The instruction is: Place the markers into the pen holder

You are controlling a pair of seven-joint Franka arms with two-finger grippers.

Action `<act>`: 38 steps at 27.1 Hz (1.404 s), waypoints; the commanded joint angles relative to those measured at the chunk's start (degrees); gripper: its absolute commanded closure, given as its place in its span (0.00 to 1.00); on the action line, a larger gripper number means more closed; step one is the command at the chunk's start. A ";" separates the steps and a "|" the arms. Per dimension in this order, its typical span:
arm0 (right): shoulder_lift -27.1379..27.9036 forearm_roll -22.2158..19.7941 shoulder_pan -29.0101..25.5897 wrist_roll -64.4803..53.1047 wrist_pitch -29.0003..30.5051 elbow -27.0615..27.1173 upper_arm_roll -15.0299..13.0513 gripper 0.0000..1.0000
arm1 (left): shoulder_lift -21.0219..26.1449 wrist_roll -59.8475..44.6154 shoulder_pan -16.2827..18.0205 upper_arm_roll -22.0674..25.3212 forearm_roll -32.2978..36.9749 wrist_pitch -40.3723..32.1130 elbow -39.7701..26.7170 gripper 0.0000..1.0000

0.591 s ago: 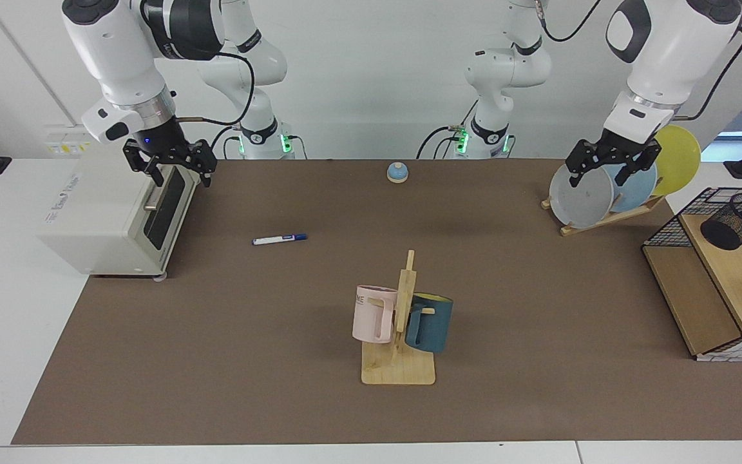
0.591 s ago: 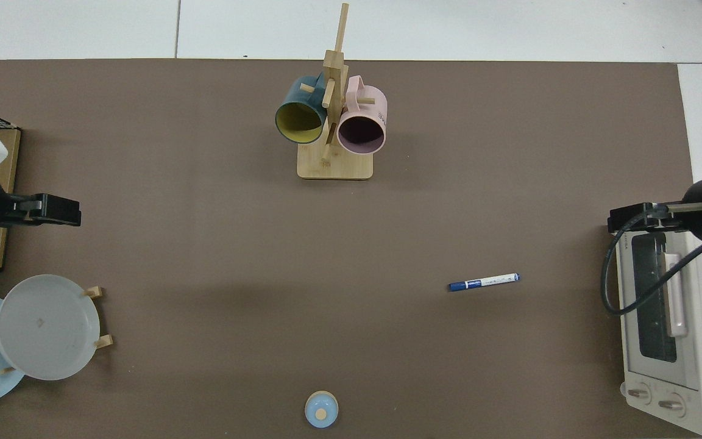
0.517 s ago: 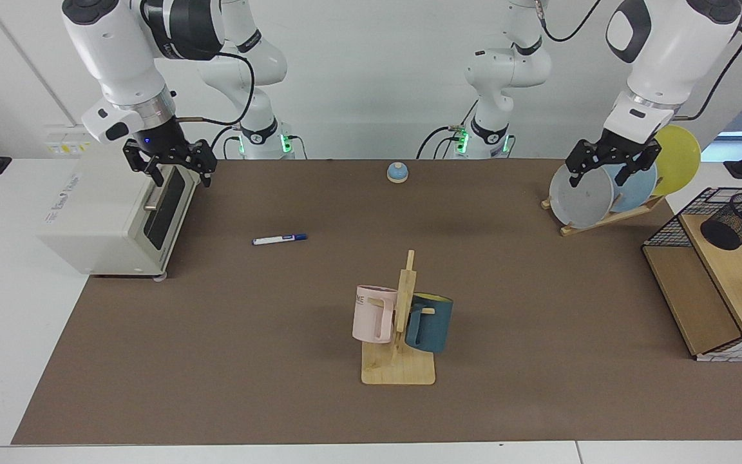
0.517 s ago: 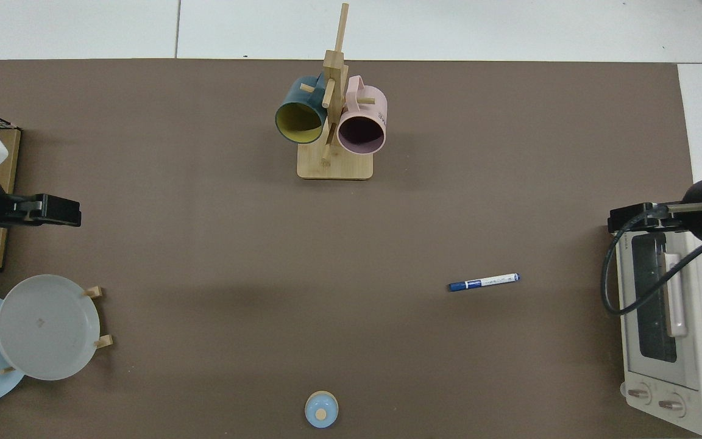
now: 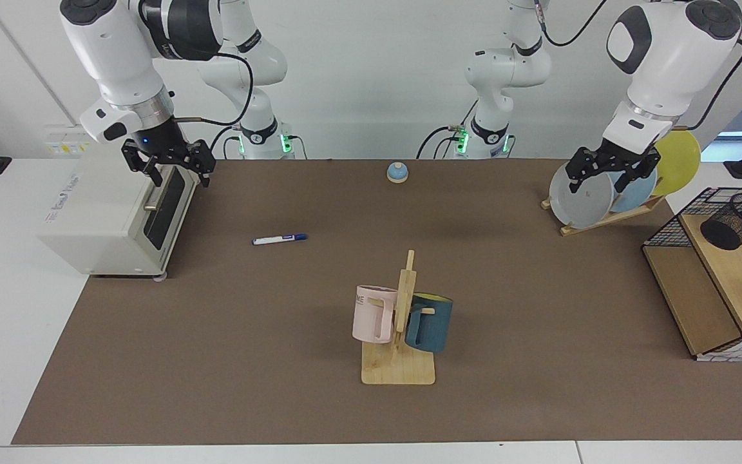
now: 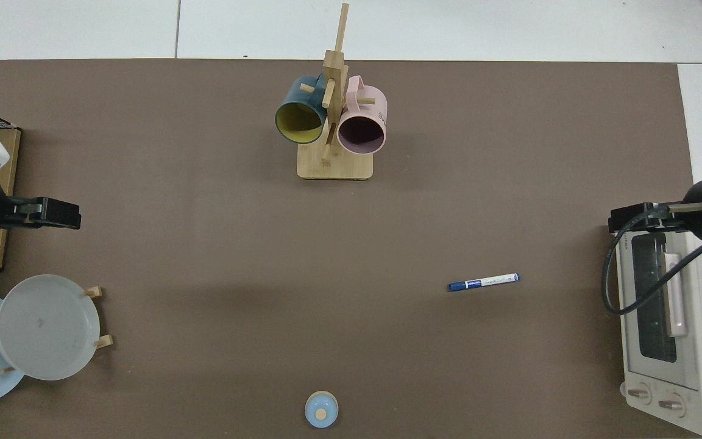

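Observation:
The marker [image 5: 279, 239] [image 6: 483, 281], white with a dark blue cap, lies flat on the brown mat, apart from both arms. The pen holder [image 5: 738, 222], a black mesh cup, stands upright on the wooden shelf at the facing view's right edge; it is out of sight in the top view. My right gripper [image 5: 182, 179] [image 6: 631, 217] hangs open and holds nothing above the toaster's front, well away from the marker. My left gripper [image 5: 609, 180] [image 6: 58, 213] hangs open and holds nothing in front of the plates.
A white toaster oven [image 5: 107, 212] stands at one mat end. A wire basket with wooden shelves [image 5: 699, 290] and a plate rack [image 5: 603, 196] stand at the other. A wooden mug rack [image 5: 399, 367] with two mugs stands at mid-front. A small blue knob [image 5: 397, 172] sits near the arm bases.
The left arm has barely moved, its open gripper still in front of the plates. The right arm and the marker have barely moved.

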 commanded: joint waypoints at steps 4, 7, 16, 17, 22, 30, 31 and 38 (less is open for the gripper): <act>-0.51 0.63 -0.92 -1.56 2.08 -0.60 0.29 0.00 | -0.44 1.27 0.79 -0.18 -0.53 0.73 -0.76 0.00; -0.95 0.72 -1.19 -0.87 2.17 -1.38 0.03 0.00 | -0.44 1.27 0.88 -0.10 -0.53 0.73 -0.85 0.00; -0.69 4.14 -0.84 21.98 3.93 -5.42 0.03 0.00 | -0.35 1.27 0.88 -0.10 -0.53 0.73 -0.85 0.00; -0.69 4.41 -0.66 23.82 3.93 -6.39 0.03 0.00 | -0.35 1.27 0.88 -0.10 -0.53 0.73 -0.85 0.00; -0.69 4.50 -0.13 34.27 6.29 -10.69 0.47 0.00 | -0.35 1.27 0.88 -0.10 -0.53 0.82 -0.85 0.00; -0.25 4.85 3.81 60.37 13.15 -16.32 0.56 0.00 | -0.35 2.06 0.79 -0.10 -0.53 0.73 -0.85 0.00; -0.25 4.85 4.43 63.53 13.33 -17.02 0.56 0.00 | -0.35 2.06 0.79 -0.10 -0.53 0.73 -0.85 0.00; -0.16 6.33 5.49 76.56 18.50 -23.87 0.56 0.00 | -0.35 2.14 0.88 -0.10 -0.53 0.73 -0.93 0.00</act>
